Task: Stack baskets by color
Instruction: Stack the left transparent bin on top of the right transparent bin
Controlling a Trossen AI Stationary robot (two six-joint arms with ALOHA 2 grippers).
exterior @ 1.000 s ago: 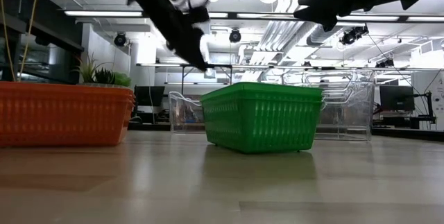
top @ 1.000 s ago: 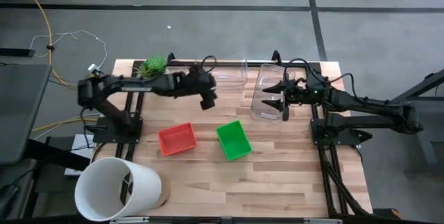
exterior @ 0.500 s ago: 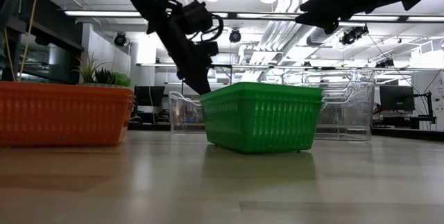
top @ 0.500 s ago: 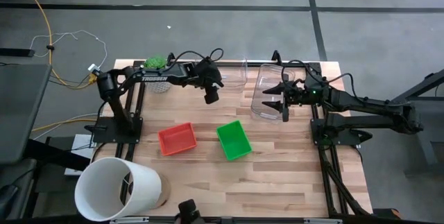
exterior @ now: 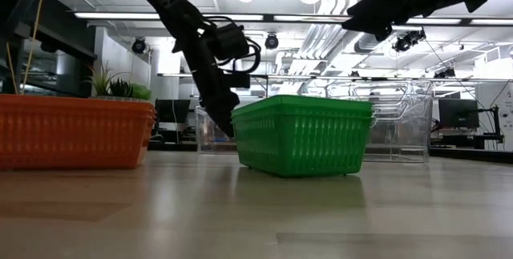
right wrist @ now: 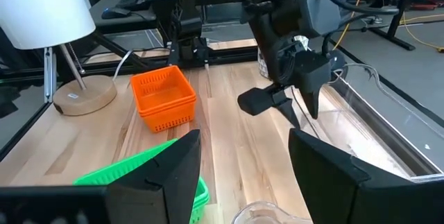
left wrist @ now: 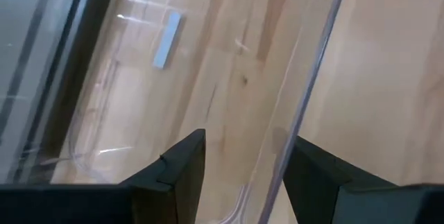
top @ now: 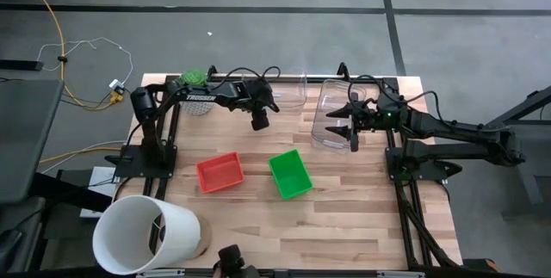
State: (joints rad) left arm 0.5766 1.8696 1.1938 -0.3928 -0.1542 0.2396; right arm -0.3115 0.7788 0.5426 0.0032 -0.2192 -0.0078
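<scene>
A red basket [top: 219,172] and a green basket [top: 289,173] stand side by side, bottoms down, at mid-table. Two clear tubs rest on the table farther back, one at the far middle [top: 285,94] and one on the right [top: 331,116]. My left gripper [top: 258,123] is open and slants down at the near left end of the far-middle tub. In the left wrist view its fingers stand on either side of that tub's clear wall [left wrist: 291,123]; whether they touch it cannot be told. My right gripper [top: 342,123] hangs open, high above the right tub [exterior: 401,119].
A big white lamp stands at the near left corner. A small green plant [top: 193,78] stands at the far left. Bare wood lies in front of the two coloured baskets and to their right.
My left gripper has sunk from well above the table to the level of the baskets, by the far-middle clear tub, and has tipped more steeply downward. Its fingers have stayed open. No basket or tub has moved.
</scene>
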